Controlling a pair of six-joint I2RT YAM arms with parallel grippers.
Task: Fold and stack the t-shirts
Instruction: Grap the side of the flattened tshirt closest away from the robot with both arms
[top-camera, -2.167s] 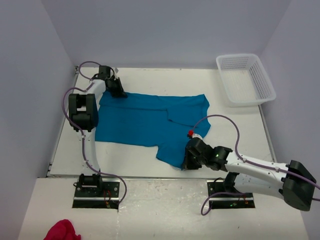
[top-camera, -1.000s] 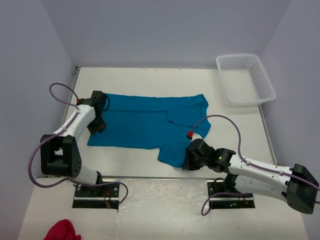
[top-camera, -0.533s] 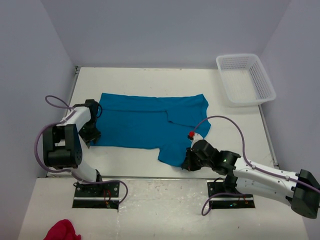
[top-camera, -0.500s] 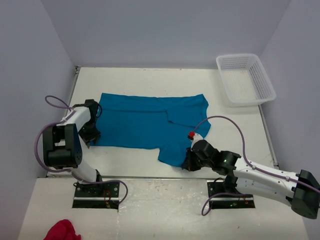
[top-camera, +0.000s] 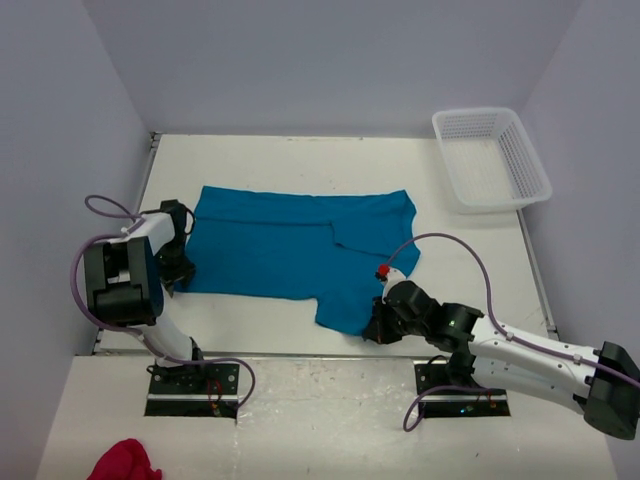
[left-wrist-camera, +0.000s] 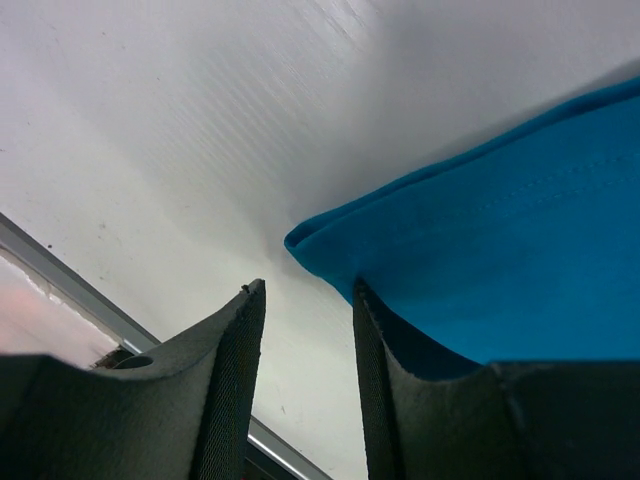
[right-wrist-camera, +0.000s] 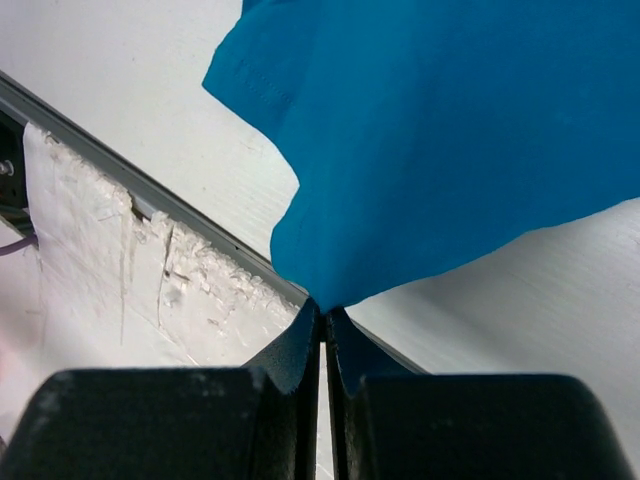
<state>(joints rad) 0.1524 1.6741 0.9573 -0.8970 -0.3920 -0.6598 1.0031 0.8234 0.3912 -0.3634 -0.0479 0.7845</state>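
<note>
Right pincer (right-wrist-camera: 322, 318) – clamped on t-shirt (right-wrist-camera: 450, 150) edge.

Plain teal-blue t-shirt (top-camera: 290, 245), white basket (top-camera: 492, 203)

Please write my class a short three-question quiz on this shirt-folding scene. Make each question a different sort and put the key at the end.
1. True or false: the right gripper is shut on the near edge of the t-shirt.
2. Choose one. The jaws of the left gripper are: A) clamped on a sleeve; B) open at a corner of the t-shirt; C) shut and lifted well above the cloth.
3. Short answer: in which corner of the table, as seen from the arms, does the white basket stand?

Key: 1 true; 2 B; 3 far right.
</note>
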